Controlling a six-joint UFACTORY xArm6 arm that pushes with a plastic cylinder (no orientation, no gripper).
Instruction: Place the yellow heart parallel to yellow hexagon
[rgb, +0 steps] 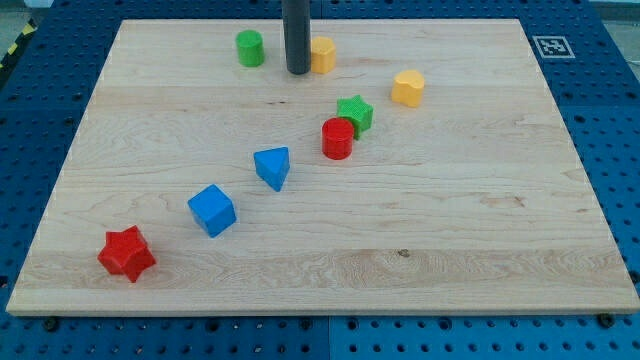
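Wooden board on blue pegboard. No gripper; rod's tip near top edge, beside the yellow hexagon. Yellow hexagon lies near top edge's middle.

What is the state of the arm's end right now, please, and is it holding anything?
My tip: a bare rod with no jaws, holding nothing, right beside the left side of a yellow block near the view's top.
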